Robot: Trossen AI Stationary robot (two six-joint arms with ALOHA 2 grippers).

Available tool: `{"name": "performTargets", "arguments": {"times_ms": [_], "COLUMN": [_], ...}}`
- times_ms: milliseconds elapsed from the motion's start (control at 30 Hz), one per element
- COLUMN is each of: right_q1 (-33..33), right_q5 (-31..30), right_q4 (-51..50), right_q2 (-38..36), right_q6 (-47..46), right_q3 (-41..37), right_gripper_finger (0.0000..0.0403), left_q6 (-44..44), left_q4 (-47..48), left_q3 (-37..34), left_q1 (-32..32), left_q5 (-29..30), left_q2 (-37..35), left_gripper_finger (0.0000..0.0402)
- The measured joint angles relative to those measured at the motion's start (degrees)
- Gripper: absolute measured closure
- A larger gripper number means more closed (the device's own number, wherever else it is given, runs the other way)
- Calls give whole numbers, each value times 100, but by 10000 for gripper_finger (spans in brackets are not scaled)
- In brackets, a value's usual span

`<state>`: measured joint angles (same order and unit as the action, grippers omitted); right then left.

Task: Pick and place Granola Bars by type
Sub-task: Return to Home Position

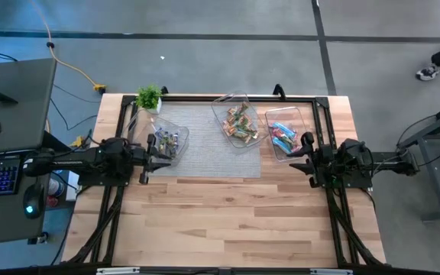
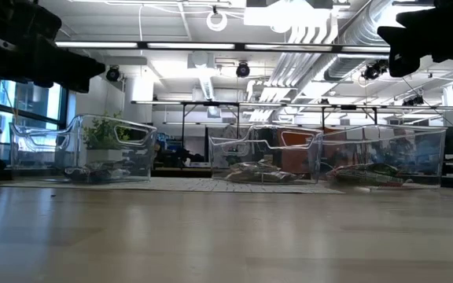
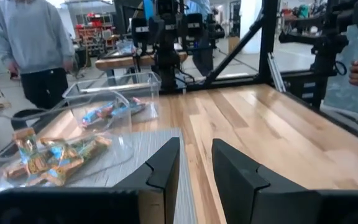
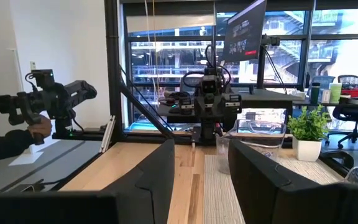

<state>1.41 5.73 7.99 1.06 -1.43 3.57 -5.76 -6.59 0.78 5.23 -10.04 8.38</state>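
The left gripper (image 3: 196, 142) overhangs the left tub (image 1: 182, 131) at the table's (image 1: 228, 221) 11 o'clock. It hides part of the purple Granola Bars (image 1: 168, 142), headings unclear. Green-tan bars (image 1: 239, 122) lie jumbled in the middle tub (image 1: 221, 103) at 12. Blue-pink bars (image 1: 283, 135) fill the right tub (image 1: 296, 113) at 1, roughly 10-to-4. Both the left and right gripper (image 4: 202, 146) are released, empty.

High camera: we look straight down on the whole table (image 1: 205, 221). Low camera: tabletop level at 6 o'clock, facing 12. Left wrist faces 3 toward the right arm (image 3: 166, 37); right wrist faces 9 toward the left arm (image 4: 210, 99). All share the clear bins (image 2: 262, 161).
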Motion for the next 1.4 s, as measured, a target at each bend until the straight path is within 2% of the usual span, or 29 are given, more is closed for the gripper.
{"name": "performTargets", "arguments": {"times_ms": [367,1400], "right_q1": [0,0], "right_q5": [1,1], "right_q4": [0,0], "right_q2": [0,1], "right_q6": [0,-2], "right_q3": [0,2], "right_gripper_finger": [269,269], "left_q6": [643,614], "left_q4": [376,376], "left_q3": [-7,-9], "left_q1": [-1,0], "left_q5": [7,22], "left_q2": [0,0], "left_gripper_finger": [312,312]}}
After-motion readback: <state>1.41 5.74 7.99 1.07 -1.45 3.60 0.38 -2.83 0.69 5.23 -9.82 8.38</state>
